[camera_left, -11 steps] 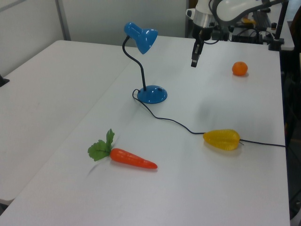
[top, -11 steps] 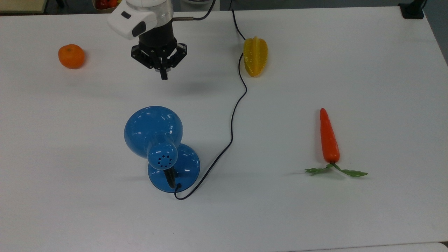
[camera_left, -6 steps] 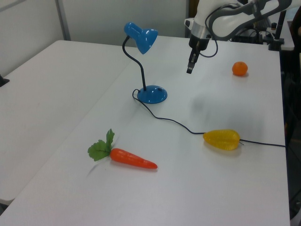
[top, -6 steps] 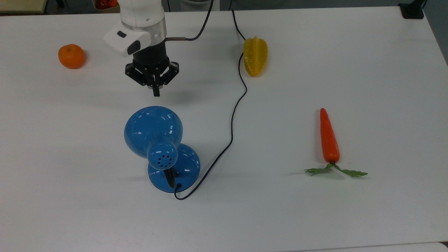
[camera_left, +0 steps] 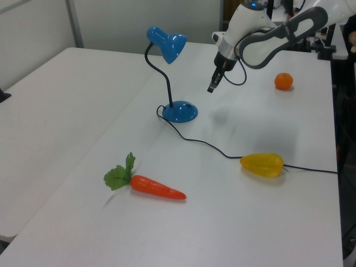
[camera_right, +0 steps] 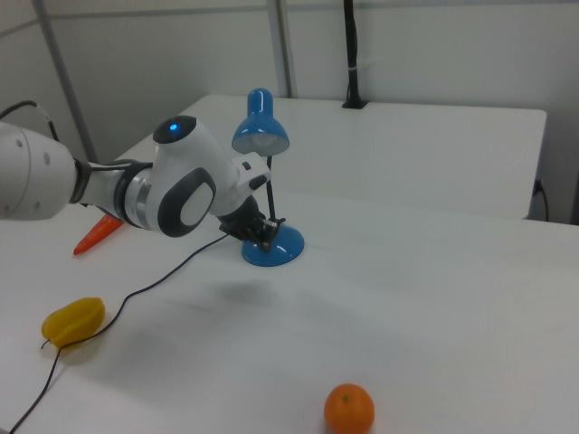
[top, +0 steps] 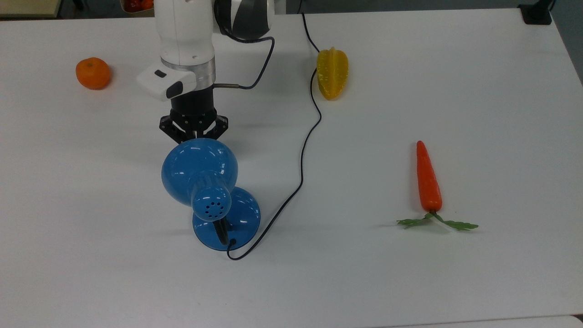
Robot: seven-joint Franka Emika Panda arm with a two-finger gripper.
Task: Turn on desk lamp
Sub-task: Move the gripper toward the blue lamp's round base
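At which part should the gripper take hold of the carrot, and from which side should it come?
Probably the thick orange body of the carrot, just above the leaves, coming straight down from above. It lies flat on the table, running top to bottom in the top view, so the fingers should close across it from the top view's left and right. Space lies open around it.

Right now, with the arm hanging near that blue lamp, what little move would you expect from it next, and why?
Probably a short move further toward the desk lamp, down to its round base. The gripper hangs in the air beside the lamp, between shade and base height in the left view, touching nothing. The shade looks unlit, so the job isn't done. I can't make out a switch, so that target is a guess.
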